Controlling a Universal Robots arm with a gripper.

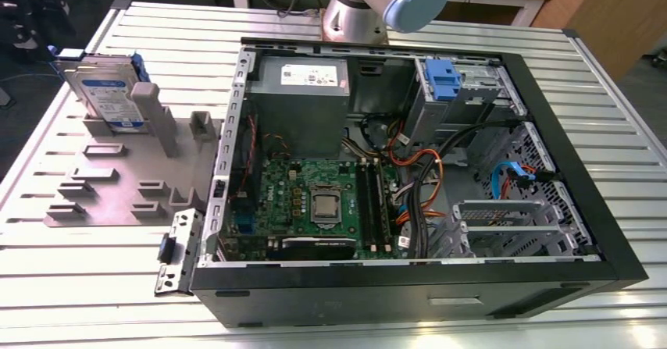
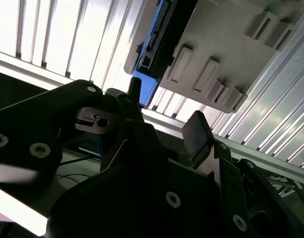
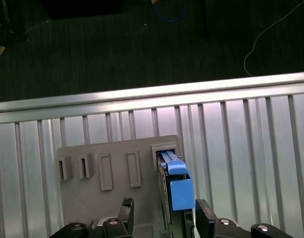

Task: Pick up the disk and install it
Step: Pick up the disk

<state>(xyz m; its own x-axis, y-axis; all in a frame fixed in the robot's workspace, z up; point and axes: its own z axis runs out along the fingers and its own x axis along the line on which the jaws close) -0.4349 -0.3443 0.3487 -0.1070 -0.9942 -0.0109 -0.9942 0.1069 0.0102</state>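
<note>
The disk [image 1: 109, 91] stands upright on edge in a slot at the far end of a grey holder [image 1: 125, 185], at the exterior view's left, beside the open computer case [image 1: 417, 162]. Its white-and-blue label faces the camera and a blue rail runs along its edge. In the first wrist view my gripper [image 3: 164, 218] is open, and the disk's blue rail [image 3: 179, 186] lies between the two fingertips, farther off and untouched. In the second wrist view my gripper [image 2: 164, 114] is seen from the side, with the disk's blue edge [image 2: 149, 54] beyond it. Nothing is held.
The case lies on its side on a slatted metal table [image 1: 583, 91], with motherboard, cables and a grey power supply [image 1: 302, 76] exposed. A drive bay with a blue latch [image 1: 443, 80] sits at the case's far corner. The arm's joint [image 1: 386, 5] rises behind the case.
</note>
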